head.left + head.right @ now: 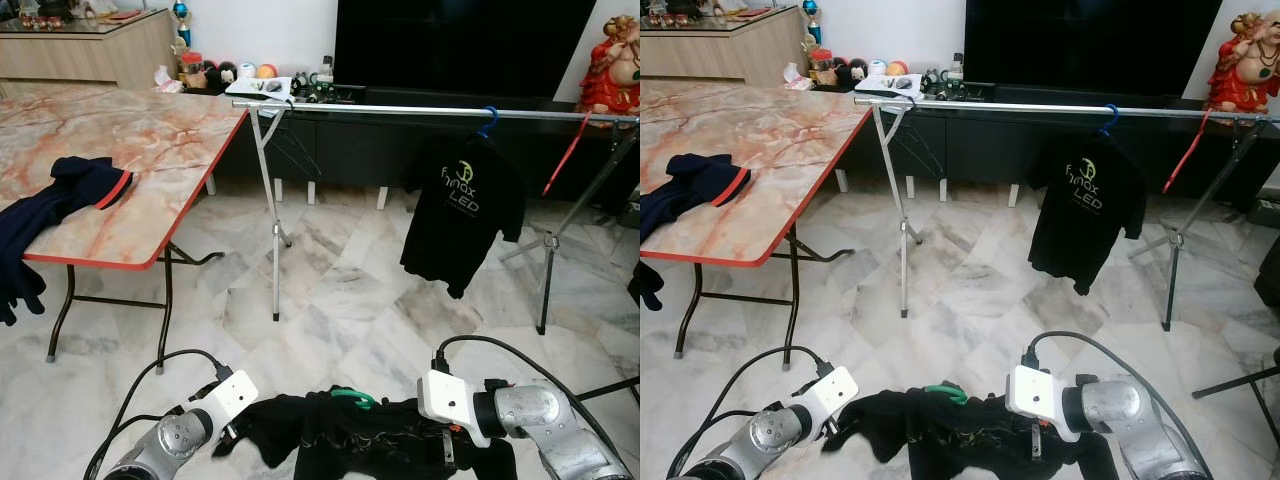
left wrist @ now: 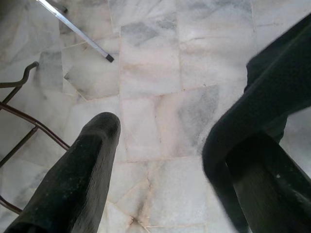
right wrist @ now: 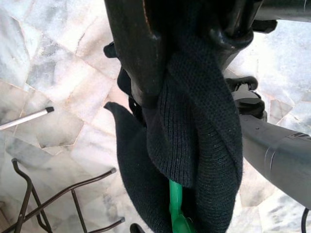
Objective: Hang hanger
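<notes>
A black garment (image 1: 340, 440) on a green hanger (image 1: 352, 399) hangs low between my two arms, above the marble floor. My right gripper (image 3: 189, 63) is shut on the bunched black knit cloth, and the green hanger (image 3: 175, 204) sticks out beyond the fingers. My left gripper (image 2: 165, 141) is open, with a fold of the black garment (image 2: 272, 92) draped against one finger. Ahead stands a metal clothes rail (image 1: 400, 110). A black printed T-shirt (image 1: 462, 205) hangs from it on a blue hanger (image 1: 487, 122).
A red hanger (image 1: 565, 155) hangs at the rail's right end. A marble-topped folding table (image 1: 150, 140) with a dark garment (image 1: 80, 185) stands on the left. The rail's splayed legs (image 1: 275, 260) and a dark TV cabinet (image 1: 350, 150) are ahead. A black stand leg (image 1: 610, 390) is at right.
</notes>
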Available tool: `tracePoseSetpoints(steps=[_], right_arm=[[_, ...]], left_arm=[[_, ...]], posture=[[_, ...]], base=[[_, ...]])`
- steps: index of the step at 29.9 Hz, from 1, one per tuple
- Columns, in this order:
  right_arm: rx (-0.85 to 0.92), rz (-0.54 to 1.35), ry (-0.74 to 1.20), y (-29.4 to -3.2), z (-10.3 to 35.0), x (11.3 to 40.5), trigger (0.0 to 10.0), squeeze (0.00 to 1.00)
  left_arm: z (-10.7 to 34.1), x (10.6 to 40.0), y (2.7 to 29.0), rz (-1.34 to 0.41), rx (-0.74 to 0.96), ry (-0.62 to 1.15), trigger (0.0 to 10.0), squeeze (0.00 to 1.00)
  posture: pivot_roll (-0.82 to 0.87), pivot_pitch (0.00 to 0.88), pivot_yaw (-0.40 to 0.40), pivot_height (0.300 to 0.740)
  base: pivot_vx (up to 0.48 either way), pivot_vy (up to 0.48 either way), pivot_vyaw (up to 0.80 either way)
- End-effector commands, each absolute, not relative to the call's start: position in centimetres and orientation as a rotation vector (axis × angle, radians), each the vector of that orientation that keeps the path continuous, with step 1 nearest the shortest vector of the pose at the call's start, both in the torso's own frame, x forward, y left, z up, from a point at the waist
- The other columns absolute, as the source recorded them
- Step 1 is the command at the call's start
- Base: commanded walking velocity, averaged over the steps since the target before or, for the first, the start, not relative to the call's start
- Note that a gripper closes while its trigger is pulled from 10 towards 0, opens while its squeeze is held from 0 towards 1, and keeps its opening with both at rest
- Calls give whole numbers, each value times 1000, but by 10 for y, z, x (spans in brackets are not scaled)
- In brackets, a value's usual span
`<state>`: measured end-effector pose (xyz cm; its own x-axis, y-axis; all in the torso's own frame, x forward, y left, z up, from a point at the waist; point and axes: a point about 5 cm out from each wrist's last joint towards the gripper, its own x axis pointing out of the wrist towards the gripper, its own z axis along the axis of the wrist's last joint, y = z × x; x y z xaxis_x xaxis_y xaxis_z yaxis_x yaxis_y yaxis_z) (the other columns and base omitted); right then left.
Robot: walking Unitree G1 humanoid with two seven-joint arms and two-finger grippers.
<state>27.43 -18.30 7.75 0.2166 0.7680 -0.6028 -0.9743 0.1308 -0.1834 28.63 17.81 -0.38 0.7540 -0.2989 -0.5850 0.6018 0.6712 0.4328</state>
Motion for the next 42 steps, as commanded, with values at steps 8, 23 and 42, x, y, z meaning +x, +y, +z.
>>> tracePoseSetpoints(steps=[8,23,42], right_arm=[[-643,1329,365,-179,89,278,10000,0],[-632,1324,344,-176,93,279,10000,0],[-642,1288,344,-178,92,281,10000,0]], left_arm=[[-7,282,165,-649,616,512,10000,0],[-8,280,159,-690,605,511,0,0],[-7,281,163,-675,573,521,0,0]], posture=[[94,0,-31,740],[93,4,-31,740],[97,10,-25,740]], base=[[0,0,0],[0,0,0],[0,0,0]])
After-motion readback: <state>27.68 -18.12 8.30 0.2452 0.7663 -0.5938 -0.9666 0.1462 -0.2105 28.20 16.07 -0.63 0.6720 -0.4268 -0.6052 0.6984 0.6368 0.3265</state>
